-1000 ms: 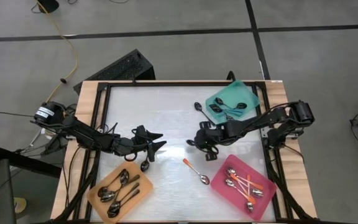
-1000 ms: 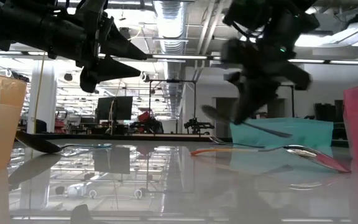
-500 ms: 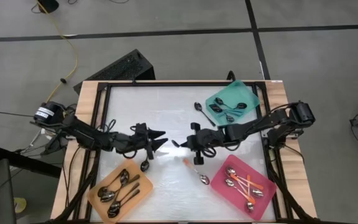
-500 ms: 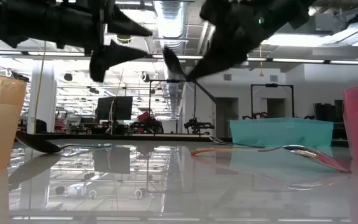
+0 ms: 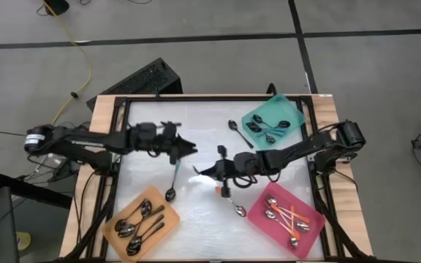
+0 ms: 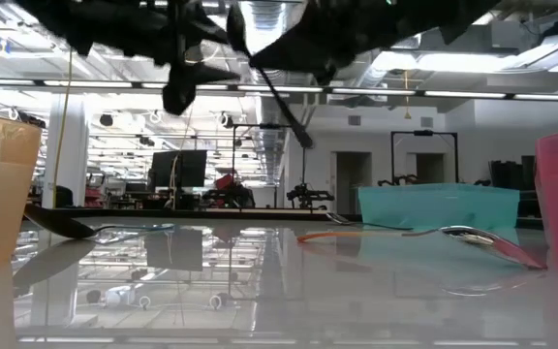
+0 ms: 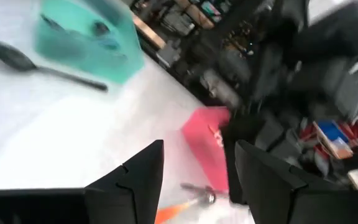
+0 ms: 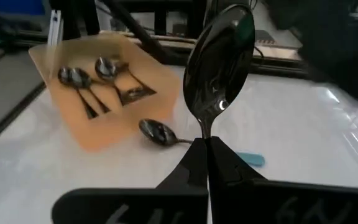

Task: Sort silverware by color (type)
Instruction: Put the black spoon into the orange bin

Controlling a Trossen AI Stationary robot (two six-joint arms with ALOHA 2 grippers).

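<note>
Right gripper (image 5: 212, 172), just right of the high view's centre, is clamped on a dark spoon (image 8: 219, 68); the right wrist view shows the bowl standing up from the closed fingers (image 8: 194, 163). Left gripper (image 5: 189, 148) hangs left of centre with its fingers (image 7: 138, 180) parted and nothing between them. Below it, a teal-handled spoon (image 5: 172, 183) lies on the white table (image 5: 196, 128), just above the orange tray (image 5: 161, 230) of dark spoons at lower left. An orange-handled spoon (image 5: 234, 204) lies beside the pink tray (image 5: 265, 219) at lower right. Another dark spoon (image 5: 237, 131) rests left of the teal tray (image 5: 251, 117) at upper right.
</note>
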